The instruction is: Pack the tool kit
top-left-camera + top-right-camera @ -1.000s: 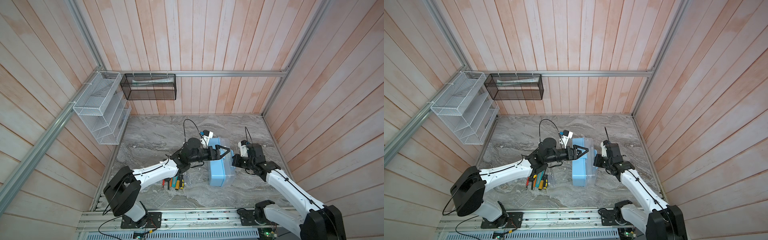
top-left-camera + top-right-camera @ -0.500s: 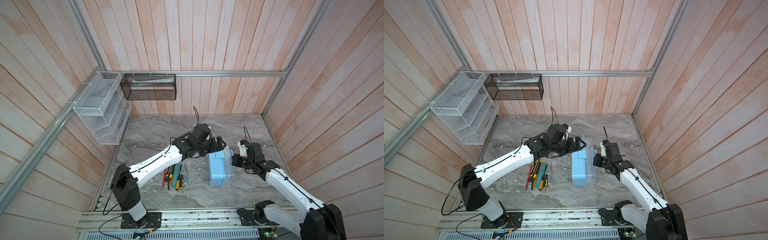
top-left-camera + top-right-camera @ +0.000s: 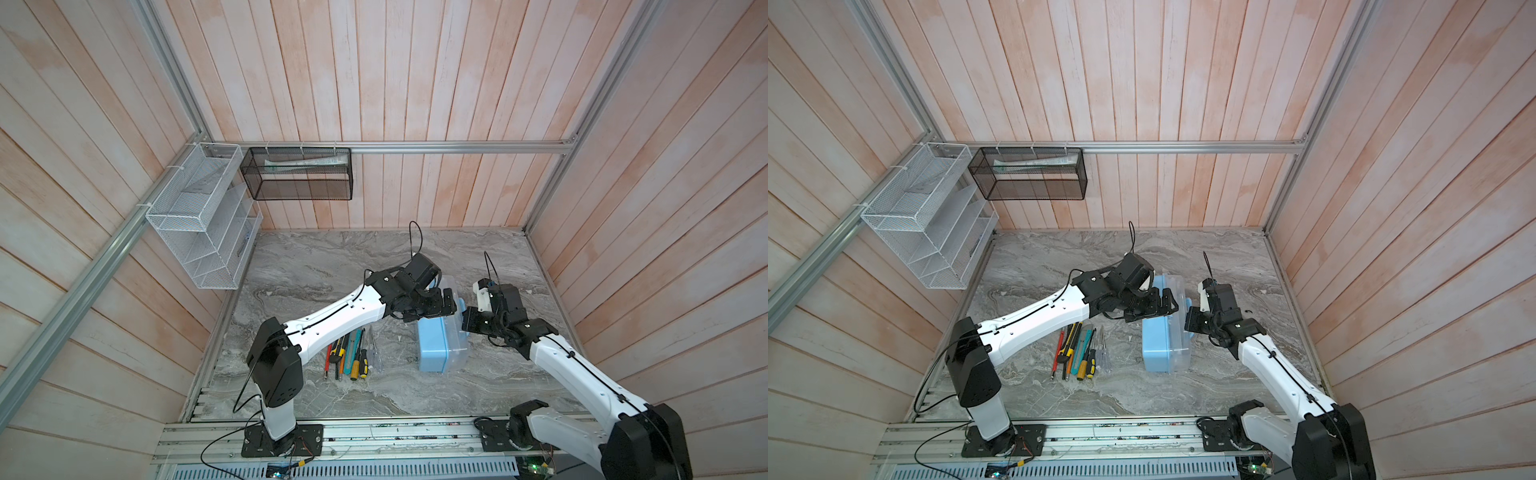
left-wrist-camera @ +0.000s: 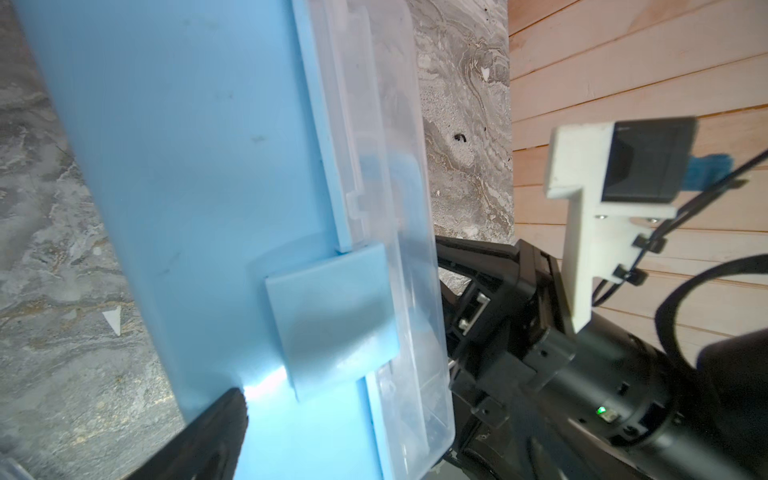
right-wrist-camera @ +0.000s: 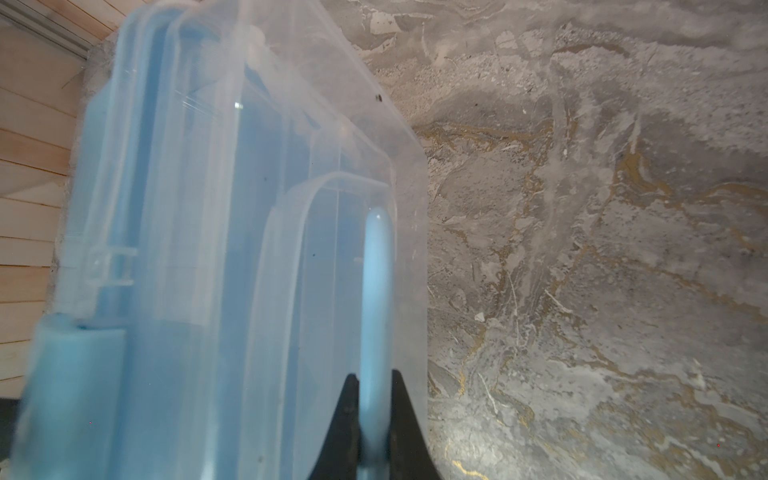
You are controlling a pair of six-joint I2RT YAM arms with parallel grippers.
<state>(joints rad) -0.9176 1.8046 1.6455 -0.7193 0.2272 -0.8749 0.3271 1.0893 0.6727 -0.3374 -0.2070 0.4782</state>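
1. right fingers [image 5: 343, 424] are pinched shut on the thin blue handle [image 5: 376, 291] of the tool kit box [image 3: 434, 353]. left fingers [image 4: 208, 440] are spread wide, holding nothing, hovering at the box's far end close to the blue latch [image 4: 332, 316].
2. Box is mid-right on the desk [image 3: 332, 257], up on a long edge: blue base faces left, clear lid [image 5: 249, 208] faces right. Loose tools [image 3: 353, 353] lie in a row just left of it.
3. Handling, my guess: thin plastic, light, looks empty, smooth and slippery. The handle is a narrow loop, so the box can swing or topple on that one pinch. Better hold: the handle plus a second grip on the base rim near the latch. The lid will flex, so don't squeeze it.
4. Can't tell:
   - whether the bottom edge bears on the desk or is lifted
   - exactly where the second left finger is, since it's blurred in the wrist view
   - whether the latch is closed: it looks so, but I'm not sure
   - which of the tools is the hex key
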